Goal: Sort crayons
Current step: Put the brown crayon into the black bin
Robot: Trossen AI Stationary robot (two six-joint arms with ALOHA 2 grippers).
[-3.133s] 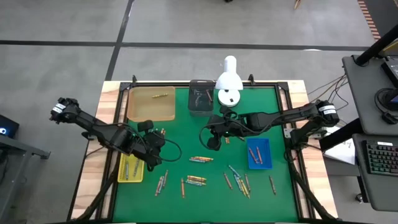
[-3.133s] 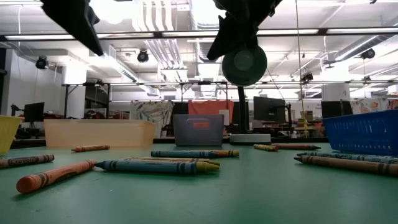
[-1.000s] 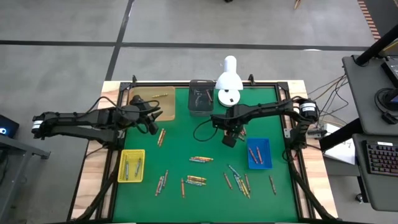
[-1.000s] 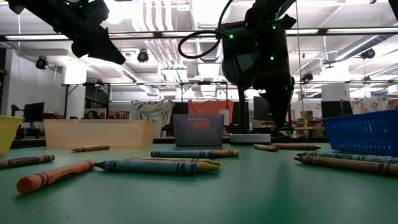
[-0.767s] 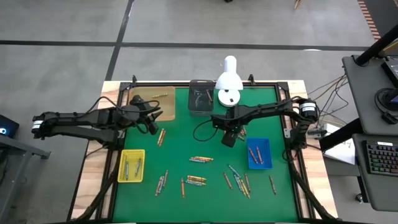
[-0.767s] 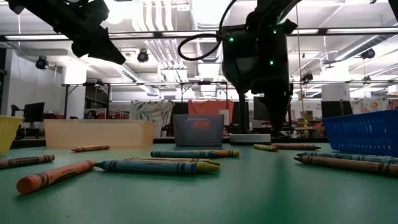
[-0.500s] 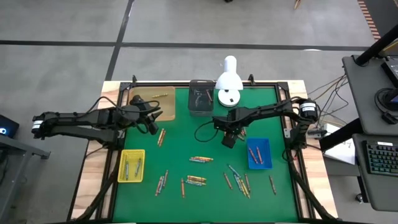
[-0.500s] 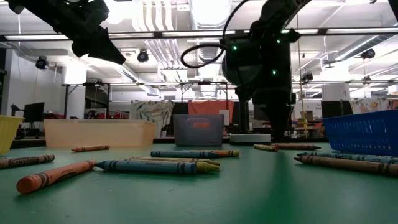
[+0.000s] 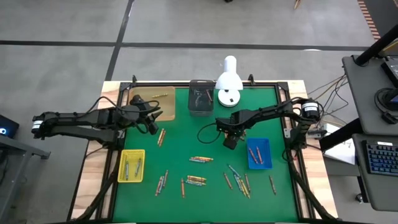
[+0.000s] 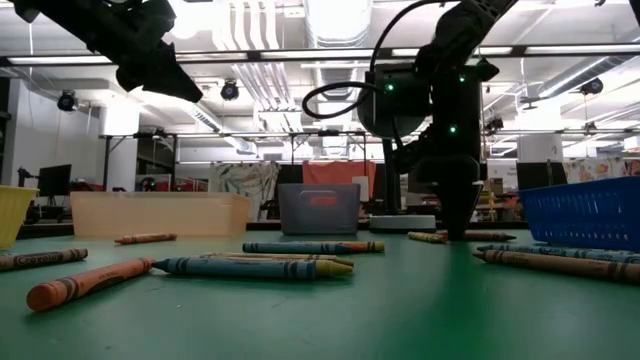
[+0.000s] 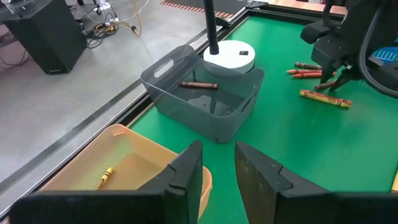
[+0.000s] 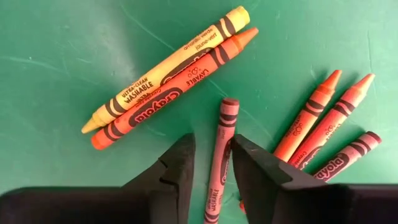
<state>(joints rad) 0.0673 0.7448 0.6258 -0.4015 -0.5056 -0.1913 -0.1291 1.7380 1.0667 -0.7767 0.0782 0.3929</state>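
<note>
The right gripper (image 12: 210, 180) stands low over the green table (image 9: 186, 134), right of centre and just left of the blue tray (image 9: 259, 153). Its fingers are apart, and a red crayon (image 12: 219, 158) lies between their tips, not yet pinched. That crayon's long axis runs along the gap between the fingers, not across it, so closing on it looks straightforward. This arm is clearly the nearer one. The left gripper (image 11: 217, 171) hovers far left over the orange tray (image 11: 134, 168), parted and empty.

By the right gripper I count six crayons: a yellow and an orange side by side, the red one, and three more orange or red. Four trays: orange, grey, yellow, blue.
</note>
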